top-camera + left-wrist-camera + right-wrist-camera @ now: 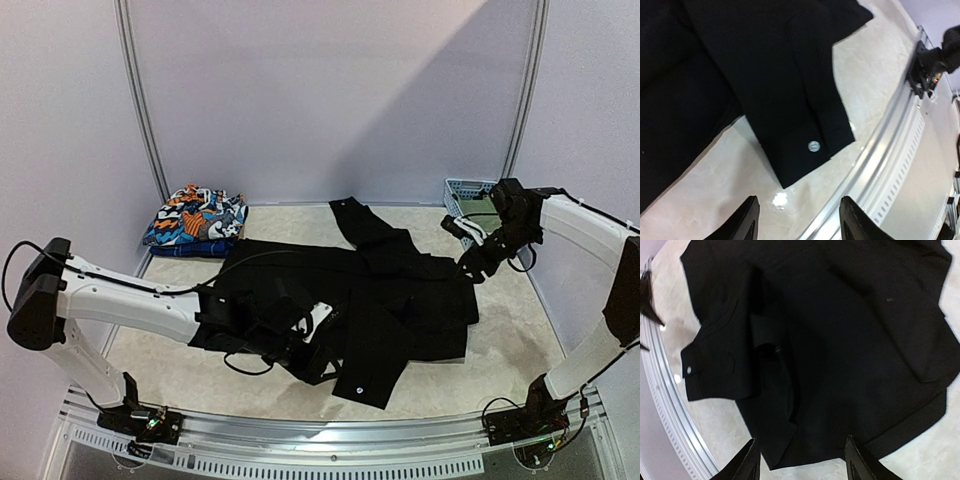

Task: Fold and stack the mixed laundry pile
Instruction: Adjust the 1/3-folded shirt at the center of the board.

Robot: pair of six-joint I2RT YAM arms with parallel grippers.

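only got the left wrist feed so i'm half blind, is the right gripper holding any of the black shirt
observer: no, the right gripper hangs open above the right side of the black shirt, with nothing between its fingers.
operator: any other laundry out there
observer: an orange-blue-white print lies at the far left corner, with a blue piece showing beneath it.
operator: and the basket
observer: the light-blue basket stands at the far right corner.

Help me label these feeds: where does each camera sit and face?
Top: above and behind the arm bases, looking down at the shirt; both arms show.
Left wrist: on the left arm, facing the shirt's button; own fingertips show.
Right wrist: on the right arm, above the shirt; own fingertips show.
Shared: both wrists see the button.
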